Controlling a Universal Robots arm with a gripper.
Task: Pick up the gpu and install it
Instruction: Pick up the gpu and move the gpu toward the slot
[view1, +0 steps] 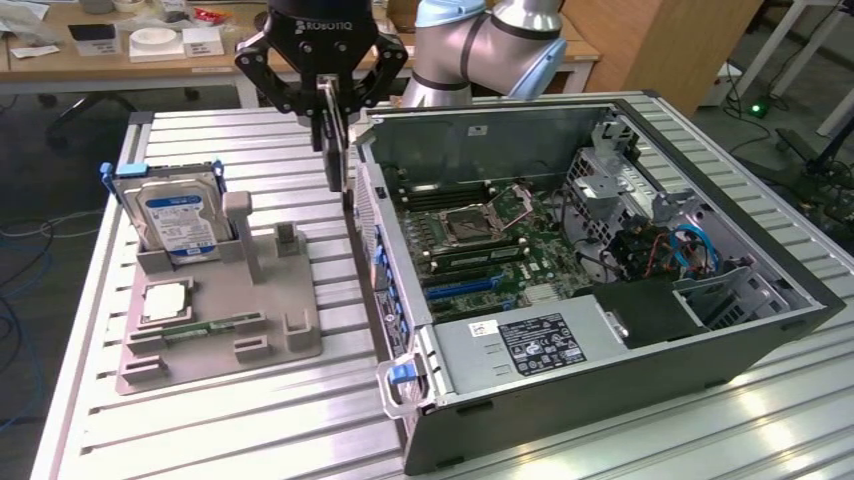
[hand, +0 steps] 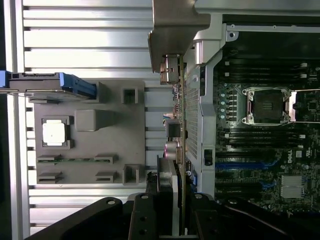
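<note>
My hand (view1: 327, 105) pinches the gpu (view1: 336, 155) edge-down just beside the case (view1: 587, 385); I'd carry it plumb, clear of the wall.

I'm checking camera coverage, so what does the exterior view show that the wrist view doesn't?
Exterior view adds the power supply, blue cables and a desk behind. Wrist view adds the gpu's metal bracket. Both show the tool shut on the gpu, the hard drive, gray fixture and CPU socket.
</note>
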